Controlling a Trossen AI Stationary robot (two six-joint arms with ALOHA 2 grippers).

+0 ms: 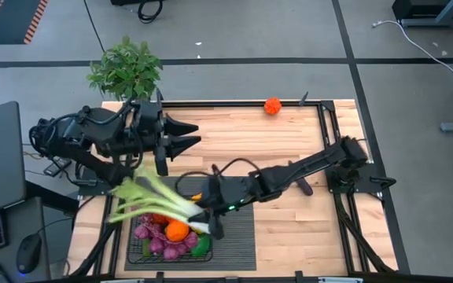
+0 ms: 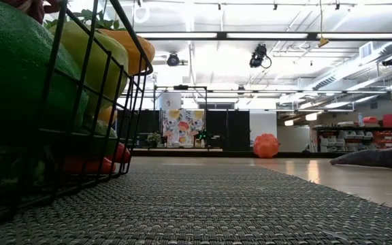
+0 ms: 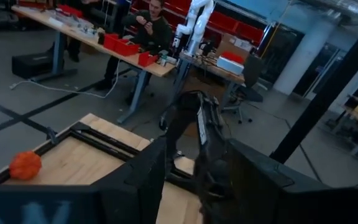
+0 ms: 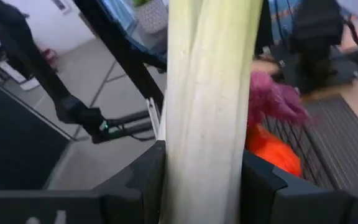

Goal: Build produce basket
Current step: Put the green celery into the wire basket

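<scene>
Over the basket [image 1: 143,253], w/ the leek [image 1: 157,198] in my right gripper [image 1: 204,217]: I hold it by the pale stalk end, jaws closed partway so both fingers press the stalk's sides, as the right wrist view shows, the stalk [image 4: 211,106] filling the gap between them. I keep the leek roughly level above the basket, green leaves fanning out past the basket's left edge, probably because it's longer than the other produce and needs to lie across the top, not stand in it. Already inside the basket: purple onions [image 1: 160,244], an orange [image 1: 177,230], something red and a green piece at the basket's right edge. The basket sits on the ribbed mat [image 1: 234,236] at the table's near edge. One small orange fruit [image 1: 272,105] lies well apart from the basket, at the table's far edge. My left gripper [image 1: 191,134] waits beyond the basket's far side, near the potted plant [image 1: 126,69], fingers part open, nothing betw. them.
</scene>
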